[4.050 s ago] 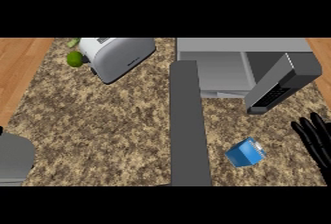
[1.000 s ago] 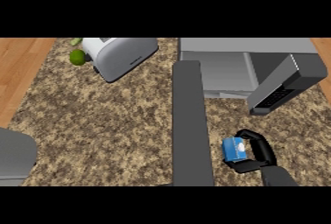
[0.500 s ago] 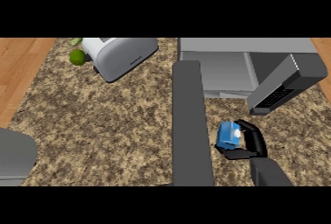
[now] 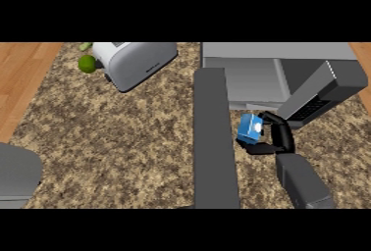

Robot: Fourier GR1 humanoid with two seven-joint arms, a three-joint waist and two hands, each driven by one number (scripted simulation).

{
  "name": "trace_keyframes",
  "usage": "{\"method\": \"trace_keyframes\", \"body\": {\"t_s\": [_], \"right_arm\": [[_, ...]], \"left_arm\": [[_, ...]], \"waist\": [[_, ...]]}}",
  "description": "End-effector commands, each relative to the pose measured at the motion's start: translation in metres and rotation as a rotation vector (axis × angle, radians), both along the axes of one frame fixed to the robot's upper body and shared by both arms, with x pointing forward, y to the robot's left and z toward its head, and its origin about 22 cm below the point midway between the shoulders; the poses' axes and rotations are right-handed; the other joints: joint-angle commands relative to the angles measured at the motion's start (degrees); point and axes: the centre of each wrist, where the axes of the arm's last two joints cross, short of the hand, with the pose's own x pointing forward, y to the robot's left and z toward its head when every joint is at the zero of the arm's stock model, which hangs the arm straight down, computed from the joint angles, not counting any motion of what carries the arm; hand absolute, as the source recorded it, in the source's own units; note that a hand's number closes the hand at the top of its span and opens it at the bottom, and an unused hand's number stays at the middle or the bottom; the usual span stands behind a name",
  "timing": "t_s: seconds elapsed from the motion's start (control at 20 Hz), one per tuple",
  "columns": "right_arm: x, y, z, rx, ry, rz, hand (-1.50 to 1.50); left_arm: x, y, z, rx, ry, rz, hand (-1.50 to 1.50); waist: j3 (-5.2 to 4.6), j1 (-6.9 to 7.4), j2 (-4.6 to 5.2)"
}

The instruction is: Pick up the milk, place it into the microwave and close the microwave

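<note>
The milk (image 4: 251,129) is a small blue carton with a white cap, held just in front of the microwave's open mouth. My right hand (image 4: 278,139) curls round it from the right, fingers above and thumb below. The microwave (image 4: 250,73) stands at the top right, its cavity open and its door (image 4: 325,95) swung out toward me from the left side. My left hand is out of sight; only a grey object shows at the lower left edge.
The microwave's open door, seen as a long grey bar (image 4: 214,142), runs down the middle of the speckled counter (image 4: 123,142), just left of the milk. A silver toaster (image 4: 138,61) lies at the top left with a green fruit (image 4: 88,63) beside it.
My right hand closed round the milk on the counter, lifted it and carried it up and leftward toward the microwave's opening.
</note>
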Motion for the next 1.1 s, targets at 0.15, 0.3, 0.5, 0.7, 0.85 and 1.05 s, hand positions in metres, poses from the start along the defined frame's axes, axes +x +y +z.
{"method": "trace_keyframes", "body": {"t_s": [0.15,0.3,0.5,0.7,0.85,1.05], "right_arm": [[0.054,-0.021,0.059,-0.071,-0.006,-0.034,1.50],[0.061,0.003,0.060,-0.086,0.006,-0.040,1.50],[0.073,-0.032,0.085,-0.092,0.005,-0.038,1.50],[0.087,-0.017,0.100,-0.132,0.014,-0.069,1.50],[0.095,-0.020,0.114,-0.257,-0.019,-0.152,1.50],[0.097,-0.036,0.124,-0.314,-0.028,-0.240,1.50]], "left_arm": [[0.010,0.004,0.001,-0.011,0.004,-0.004,-1.50],[0.028,0.000,0.008,0.009,-0.003,0.004,-1.50],[0.017,0.001,0.001,0.021,0.003,-0.029,-1.50],[0.035,0.008,0.003,0.025,-0.011,-0.055,-1.50],[0.036,0.001,0.000,0.017,-0.030,-0.075,-1.50],[0.037,-0.001,0.008,0.014,-0.044,-0.082,-1.50]], "waist": [[0.03,0.81,0.44],[0.09,1.20,0.84],[0.11,2.09,0.96],[0.15,2.98,1.70],[0.17,4.43,2.23],[0.30,5.28,2.56]]}}
